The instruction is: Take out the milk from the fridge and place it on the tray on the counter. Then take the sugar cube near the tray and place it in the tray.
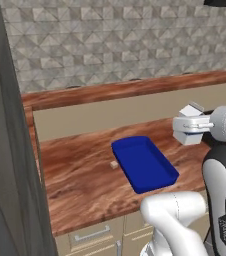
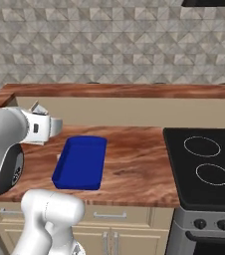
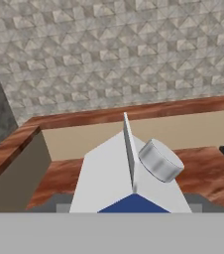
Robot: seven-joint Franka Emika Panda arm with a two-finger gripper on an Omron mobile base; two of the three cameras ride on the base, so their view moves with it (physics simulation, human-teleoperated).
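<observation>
One milk carton (image 3: 129, 181) sits clamped in the fingers (image 3: 129, 208) above the counter (image 1: 80, 175), with one blue tray (image 1: 145, 162) and one sugar cube (image 1: 114, 164).

Black stovetop (image 2: 204, 167) beside tiled wall (image 2: 114, 42).

One piece of lettering shows: a line of small light characters running vertically down the black part of the robot arm's link (image 1: 224, 220), at the right edge of the left base view. It looks like a maker's name, but the letters are too small and blurred to read with certainty. The milk carton (image 3: 129, 183) carries a blue band on its front (plain, with no word or number legible on it). No other text, label or number can be read.
</observation>
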